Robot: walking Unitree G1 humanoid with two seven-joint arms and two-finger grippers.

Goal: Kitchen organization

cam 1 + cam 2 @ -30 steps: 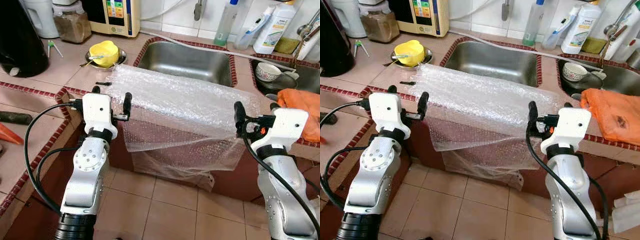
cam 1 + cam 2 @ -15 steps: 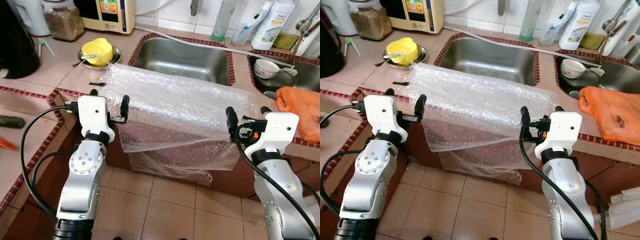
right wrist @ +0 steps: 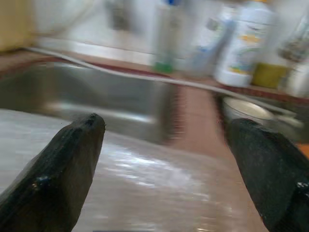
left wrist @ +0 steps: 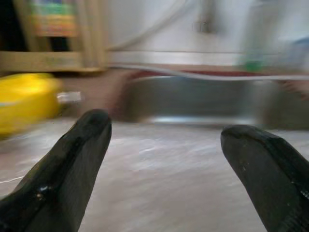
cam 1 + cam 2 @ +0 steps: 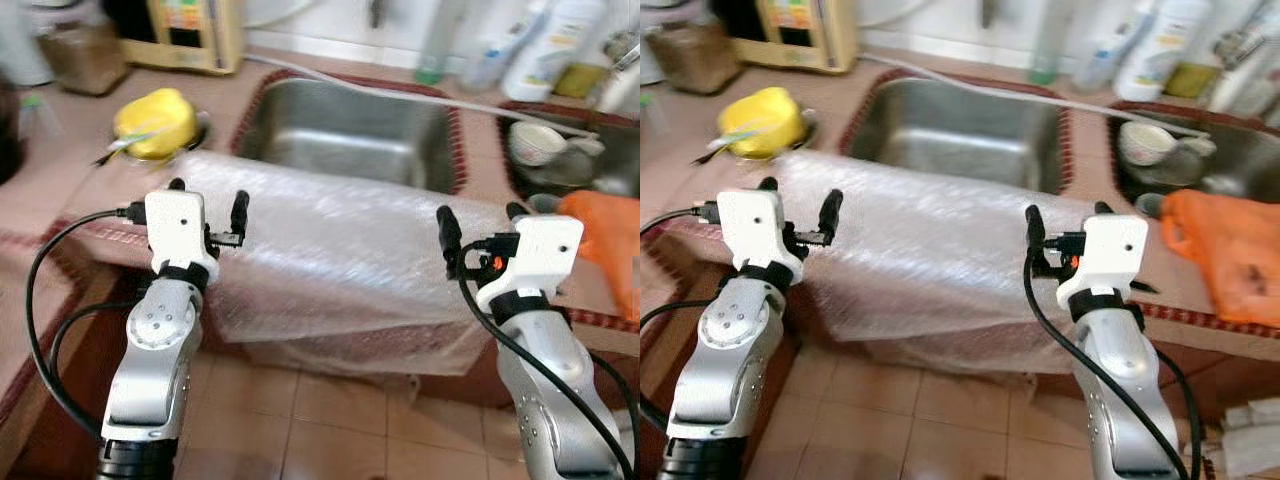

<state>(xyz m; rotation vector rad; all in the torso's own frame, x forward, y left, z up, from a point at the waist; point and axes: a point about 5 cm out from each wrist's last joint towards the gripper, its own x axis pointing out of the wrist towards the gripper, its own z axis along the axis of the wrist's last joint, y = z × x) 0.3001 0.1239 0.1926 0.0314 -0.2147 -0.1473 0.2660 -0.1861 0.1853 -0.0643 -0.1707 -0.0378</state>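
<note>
While the camera has tipped closer since half a second ago, bubble wrap (image 5: 340,260) still drapes over the counter edge before the sink (image 5: 350,125). Left gripper (image 5: 208,205) and right gripper (image 5: 476,225) hover spread wide, empty; grasp pending.

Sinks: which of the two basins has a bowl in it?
The smaller basin on the robot's right holds a white bowl. The large steel basin behind the bubble wrap looks bare.
</note>
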